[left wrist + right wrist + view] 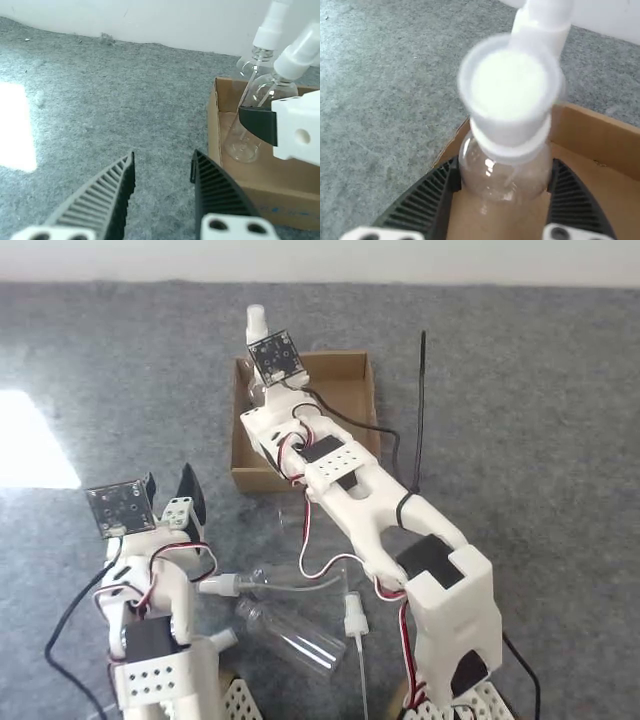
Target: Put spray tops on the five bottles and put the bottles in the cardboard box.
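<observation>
My right gripper [502, 186] is shut on a clear bottle [506, 165] with a white spray top [510, 90], held upright over the far-left corner of the cardboard box [600, 135]. In the high view that spray top [257, 320] pokes up behind the right wrist above the box [350, 365]. The left wrist view has the held bottle [278, 87] and a second topped bottle [247, 120] leaning inside the box [260, 185]. My left gripper [170, 488] [162, 170] hangs open over bare carpet left of the box, holding nothing.
On the carpet between the arm bases lie a clear bottle without a top [295, 635], a bottle with a spray top [225, 585] and a loose spray top with its tube [353, 618]. A black cable [420, 410] rises beside the right arm.
</observation>
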`<move>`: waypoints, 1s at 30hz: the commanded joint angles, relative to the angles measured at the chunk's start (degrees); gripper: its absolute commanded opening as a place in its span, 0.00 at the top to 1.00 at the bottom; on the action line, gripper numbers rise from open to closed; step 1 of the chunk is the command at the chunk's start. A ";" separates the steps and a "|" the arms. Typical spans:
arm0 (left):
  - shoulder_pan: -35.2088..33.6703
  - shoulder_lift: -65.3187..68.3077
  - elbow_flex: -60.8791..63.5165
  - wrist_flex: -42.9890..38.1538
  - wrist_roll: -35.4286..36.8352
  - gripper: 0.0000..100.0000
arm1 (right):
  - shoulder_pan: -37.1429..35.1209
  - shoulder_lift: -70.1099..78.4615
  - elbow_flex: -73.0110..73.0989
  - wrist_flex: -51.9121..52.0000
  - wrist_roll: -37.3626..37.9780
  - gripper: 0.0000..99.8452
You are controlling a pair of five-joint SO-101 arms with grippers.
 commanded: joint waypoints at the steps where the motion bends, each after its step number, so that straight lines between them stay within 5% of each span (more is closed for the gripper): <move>1: -0.18 -0.26 -0.48 0.26 -0.44 0.83 | -0.31 -1.01 -3.25 0.66 0.88 0.71; 30: -0.18 -0.26 -0.48 0.26 -0.44 0.83 | -0.22 -5.23 -3.96 9.71 0.79 0.71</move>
